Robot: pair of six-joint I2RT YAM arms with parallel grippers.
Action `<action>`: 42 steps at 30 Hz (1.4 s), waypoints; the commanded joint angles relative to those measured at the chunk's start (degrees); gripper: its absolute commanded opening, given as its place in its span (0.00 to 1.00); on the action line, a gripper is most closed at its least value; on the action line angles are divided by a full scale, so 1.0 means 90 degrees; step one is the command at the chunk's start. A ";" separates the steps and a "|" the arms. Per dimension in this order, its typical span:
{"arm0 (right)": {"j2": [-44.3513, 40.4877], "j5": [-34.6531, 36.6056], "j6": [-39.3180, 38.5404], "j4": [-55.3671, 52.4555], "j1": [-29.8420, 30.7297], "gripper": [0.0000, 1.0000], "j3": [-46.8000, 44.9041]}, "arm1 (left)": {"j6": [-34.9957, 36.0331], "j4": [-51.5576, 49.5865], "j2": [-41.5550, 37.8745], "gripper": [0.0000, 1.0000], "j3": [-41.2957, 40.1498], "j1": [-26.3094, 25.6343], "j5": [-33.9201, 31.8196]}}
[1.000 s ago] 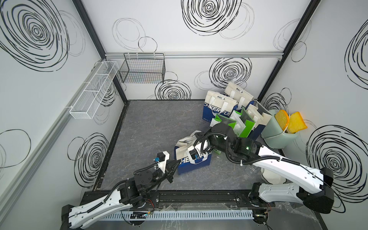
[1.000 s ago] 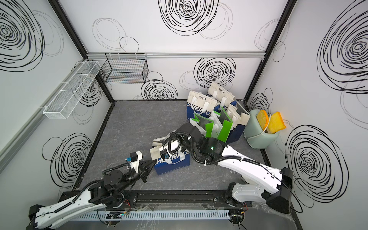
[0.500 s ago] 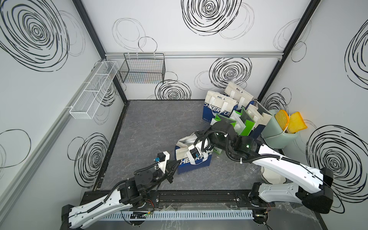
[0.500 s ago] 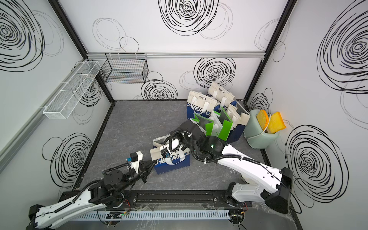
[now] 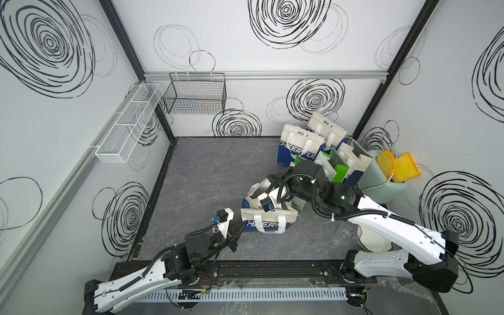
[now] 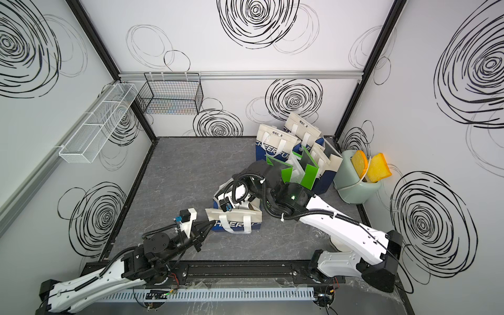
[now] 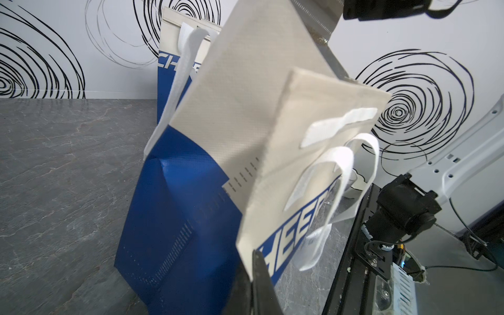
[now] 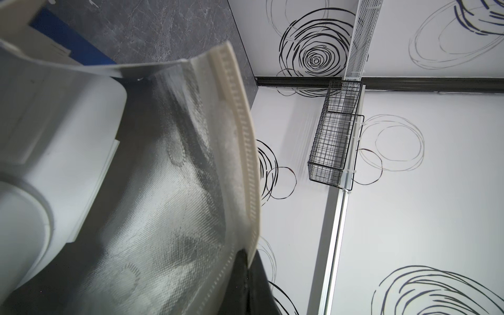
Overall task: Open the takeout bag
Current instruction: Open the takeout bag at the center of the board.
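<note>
In both top views the takeout bag (image 5: 268, 222) (image 6: 234, 218), printed "CHEER", stands well apart from the green bin (image 5: 381, 180), toward the robot's left.

Left wrist: the left gripper (image 7: 256, 261) is clamped on the bag's cream front panel, where "HEER" can be read.

Right wrist: the right gripper (image 8: 249, 261), its jaws narrow, pinches the bag's foil-lined rim.

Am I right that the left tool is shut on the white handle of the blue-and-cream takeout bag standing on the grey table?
Not quite. The left tool is shut on a top corner of the takeout bag itself, not on its white handle, which hangs free beside the corner. The left wrist view shows this. The bag does stand on the grey table.
</note>
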 commanded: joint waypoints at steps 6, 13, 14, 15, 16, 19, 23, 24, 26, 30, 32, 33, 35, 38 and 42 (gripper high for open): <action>-0.0059 -0.1049 0.1634 0.0171 -0.0135 0.63 0.0457 | -0.0112 -0.0268 -0.0036 0.55 0.0435 0.0032 -0.0073; -0.0582 -0.1450 0.3467 0.1000 -0.0282 0.69 0.0174 | 0.0035 -0.1035 0.0046 0.75 0.1289 0.0034 -0.0254; -0.0767 -0.1598 0.3792 0.1178 -0.0306 0.69 0.0006 | 0.0165 -0.1175 0.0078 0.78 0.1481 0.0033 -0.0364; -0.0962 -0.1753 0.4026 0.1318 -0.0322 0.69 -0.0153 | 0.0287 -0.1258 0.0121 0.82 0.1660 0.0040 -0.0477; -0.1199 -0.1941 0.4299 0.1497 -0.0342 0.70 -0.0385 | 0.0537 -0.1361 0.0213 0.85 0.1907 0.0052 -0.0528; -0.1924 -0.2225 0.4995 0.1986 -0.0358 0.70 -0.1038 | 0.1263 -0.1890 0.0803 0.93 0.2787 0.0089 -0.0661; -0.2879 -0.2346 0.5636 0.2329 -0.0368 0.70 -0.1682 | 0.1800 -0.2603 0.1767 0.96 0.3582 0.0224 -0.0351; -0.3073 -0.2377 0.5757 0.2361 -0.0369 0.70 -0.1762 | 0.1854 -0.2624 0.1914 0.96 0.3644 0.0282 -0.0237; -0.3482 -0.2472 0.6006 0.2402 -0.0372 0.70 -0.1925 | 0.1944 -0.2567 0.2215 0.96 0.3744 0.0536 0.0174; -0.4123 -0.2663 0.6302 0.2442 -0.0364 0.70 -0.2133 | 0.2041 -0.2823 0.2848 0.91 0.3976 0.1352 0.1136; -0.4343 -0.2639 0.6300 0.2340 -0.0369 0.70 -0.2197 | 0.2049 -0.2857 0.2990 0.88 0.3980 0.1787 0.1506; -0.4425 -0.2589 0.6300 0.2305 -0.0368 0.70 -0.2240 | 0.2047 -0.2766 0.2991 0.85 0.3939 0.1961 0.1696; -0.4594 -0.2484 0.6241 0.2223 -0.0366 0.70 -0.2326 | 0.1947 -0.2459 0.3014 0.71 0.3860 0.2275 0.2334; -0.4778 -0.2351 0.6133 0.2137 -0.0368 0.70 -0.2451 | 0.1885 -0.2165 0.3121 0.45 0.3877 0.2416 0.3034; -0.4936 -0.2271 0.6046 0.2022 -0.0370 0.70 -0.2518 | 0.1911 -0.2004 0.3224 0.17 0.3818 0.2417 0.3387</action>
